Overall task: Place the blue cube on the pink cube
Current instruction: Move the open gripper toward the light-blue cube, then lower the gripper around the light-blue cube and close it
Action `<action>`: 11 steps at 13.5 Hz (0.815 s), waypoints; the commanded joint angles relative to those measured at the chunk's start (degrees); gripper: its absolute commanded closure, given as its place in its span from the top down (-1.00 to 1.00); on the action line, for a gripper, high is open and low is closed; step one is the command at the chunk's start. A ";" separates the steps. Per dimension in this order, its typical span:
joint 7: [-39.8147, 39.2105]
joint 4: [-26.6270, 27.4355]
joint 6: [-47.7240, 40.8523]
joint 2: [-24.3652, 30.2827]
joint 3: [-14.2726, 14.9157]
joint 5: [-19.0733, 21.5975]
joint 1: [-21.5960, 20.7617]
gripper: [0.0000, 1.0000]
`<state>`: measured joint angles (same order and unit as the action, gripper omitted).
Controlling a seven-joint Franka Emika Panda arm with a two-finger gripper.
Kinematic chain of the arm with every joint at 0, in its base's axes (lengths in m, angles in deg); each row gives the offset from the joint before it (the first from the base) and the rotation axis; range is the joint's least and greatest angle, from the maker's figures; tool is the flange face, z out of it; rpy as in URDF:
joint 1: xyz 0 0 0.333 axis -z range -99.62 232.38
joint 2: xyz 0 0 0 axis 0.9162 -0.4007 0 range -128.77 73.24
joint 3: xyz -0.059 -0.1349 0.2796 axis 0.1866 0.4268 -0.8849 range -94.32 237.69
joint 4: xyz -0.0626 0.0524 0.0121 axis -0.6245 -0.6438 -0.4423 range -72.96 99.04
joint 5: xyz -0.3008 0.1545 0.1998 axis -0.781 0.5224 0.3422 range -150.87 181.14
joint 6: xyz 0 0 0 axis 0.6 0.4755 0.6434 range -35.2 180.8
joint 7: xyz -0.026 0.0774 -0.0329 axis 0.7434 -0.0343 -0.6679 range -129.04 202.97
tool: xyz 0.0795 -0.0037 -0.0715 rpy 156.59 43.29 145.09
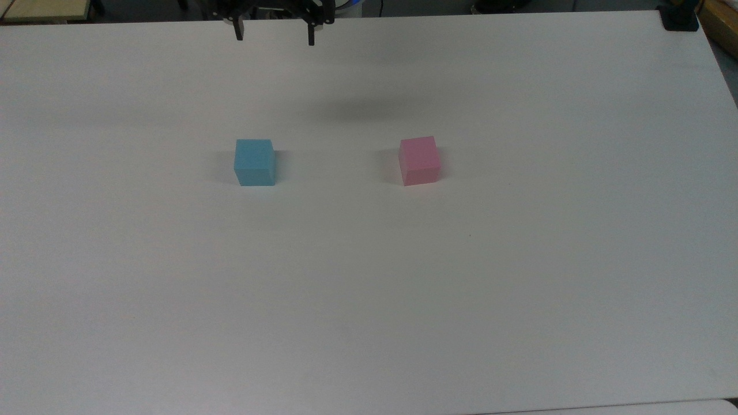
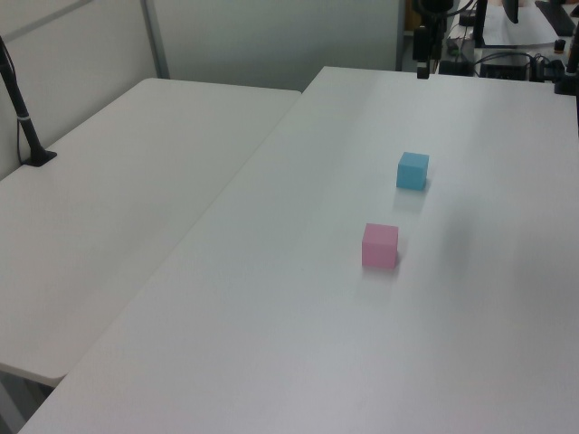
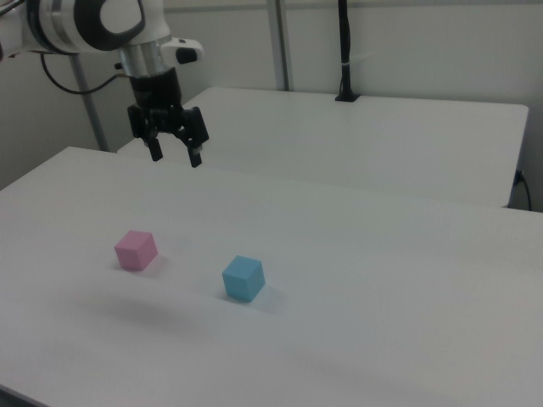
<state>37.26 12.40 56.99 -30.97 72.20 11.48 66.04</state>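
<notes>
The blue cube rests on the white table, left of centre in the top view. The pink cube sits apart from it, further toward the top view's right. My gripper hangs open and empty high above the table's far edge, its two black fingers pointing down, well behind the blue cube in the top view. In the left view one black fingertip shows near the top edge.
A second white table adjoins this one on the left view's left, with a black post clamped on it. A black clamp sits at the top view's far right corner. Equipment stands beyond the far edge.
</notes>
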 commanded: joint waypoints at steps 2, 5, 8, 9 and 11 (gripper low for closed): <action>-4.33 0.73 0.57 0.57 0.19 -0.83 3.05 1.00; -6.79 1.95 2.49 0.48 0.19 -0.83 4.90 1.00; -6.71 8.52 10.82 0.48 0.19 -0.91 5.52 1.00; -6.71 11.42 14.68 0.39 0.19 -0.91 5.52 1.00; -6.62 14.43 18.41 -1.18 0.19 -0.83 5.61 1.00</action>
<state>31.52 22.11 70.97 -32.02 72.26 11.47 71.58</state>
